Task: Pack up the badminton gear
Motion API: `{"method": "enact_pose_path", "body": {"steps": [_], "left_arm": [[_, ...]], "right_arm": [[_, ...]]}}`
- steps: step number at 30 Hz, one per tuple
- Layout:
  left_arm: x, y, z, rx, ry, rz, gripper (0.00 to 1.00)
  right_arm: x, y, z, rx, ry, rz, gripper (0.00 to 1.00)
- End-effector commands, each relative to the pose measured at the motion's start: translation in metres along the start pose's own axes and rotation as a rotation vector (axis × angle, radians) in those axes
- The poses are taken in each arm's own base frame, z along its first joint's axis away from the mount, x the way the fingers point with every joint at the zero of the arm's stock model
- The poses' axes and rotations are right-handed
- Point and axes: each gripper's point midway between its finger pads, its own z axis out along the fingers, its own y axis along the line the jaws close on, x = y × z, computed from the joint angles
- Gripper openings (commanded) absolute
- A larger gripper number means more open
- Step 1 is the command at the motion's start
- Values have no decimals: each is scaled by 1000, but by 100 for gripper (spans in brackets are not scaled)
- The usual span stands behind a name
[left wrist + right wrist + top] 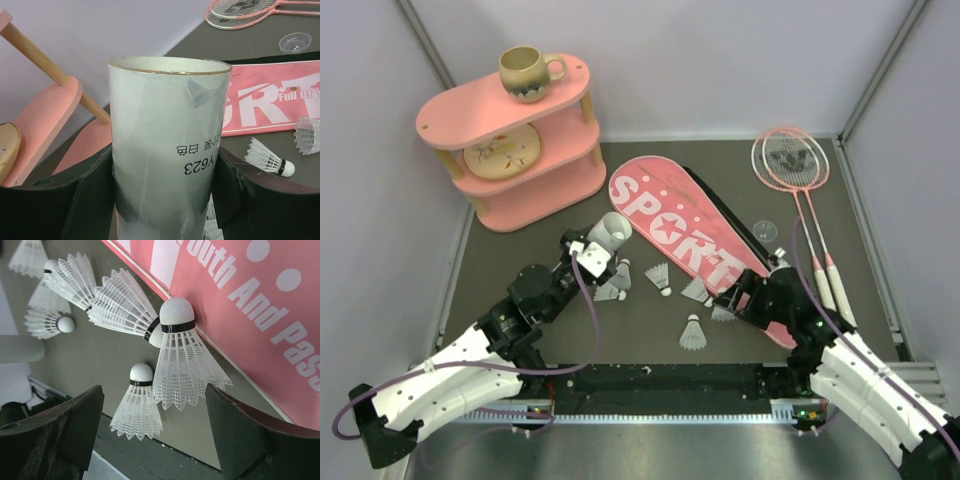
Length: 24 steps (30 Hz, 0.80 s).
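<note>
Gripping the tube (167, 115) by its sides, my left gripper (162, 200) sits just left of the bag (685, 225), with the tube's open end facing upward. My right gripper (155, 415) is spread wide at the bag's near edge, over shuttlecocks (182, 360) crowded against that edge. More lie between tube and bag. Both rackets (790, 165) rest right of the bag. Left of the bag stands a shelf (520, 170) with a mug (528, 73) on top.

Left arm (460, 375): reached forward and toward the middle, with the elbow bent.
Left gripper (165, 195): jaws pressed on both sides of the white tube (167, 130).
Right arm (865, 385): reached forward and inward, low.
Right gripper (155, 435): jaws stood wide apart and gripped nothing.
</note>
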Motion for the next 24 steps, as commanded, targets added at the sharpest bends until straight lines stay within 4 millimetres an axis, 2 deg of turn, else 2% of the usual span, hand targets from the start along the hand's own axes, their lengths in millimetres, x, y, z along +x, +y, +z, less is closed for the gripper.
{"method": "enact_pose_path", "body": {"steps": [1,6,10,11,13,15,16,18,21,23,24], "left_arm": [[-19,9,1,-33,-68,-19,27],[-14,8,2,-36,-57,-15,27],[-19,8,1,-28,-69,-21,27],[-18,7,1,-25,-67,-20,27],[-18,8,0,-31,-68,-21,27],[-18,8,0,-29,-67,-21,27],[-19,8,0,-28,-72,-23,27],[-22,8,-1,-19,-79,-28,27],[-23,9,-3,-26,-84,-31,27],[-22,10,-3,-32,-82,-30,27],[-22,10,-3,-29,-83,-29,27]], "right_arm": [[-17,36,2,-200,-105,107,82],[-19,29,5,-133,-90,130,80],[-8,22,8,-68,-3,-2,80],[-1,16,6,-37,29,-26,80],[-4,19,-1,-25,14,-105,80],[-2,11,-10,34,16,-178,80],[-7,20,-18,27,3,-203,80],[-6,26,-26,37,27,-257,80],[2,26,-34,115,86,-345,73],[5,24,-33,179,116,-376,71],[11,33,-29,167,159,-358,71]]}}
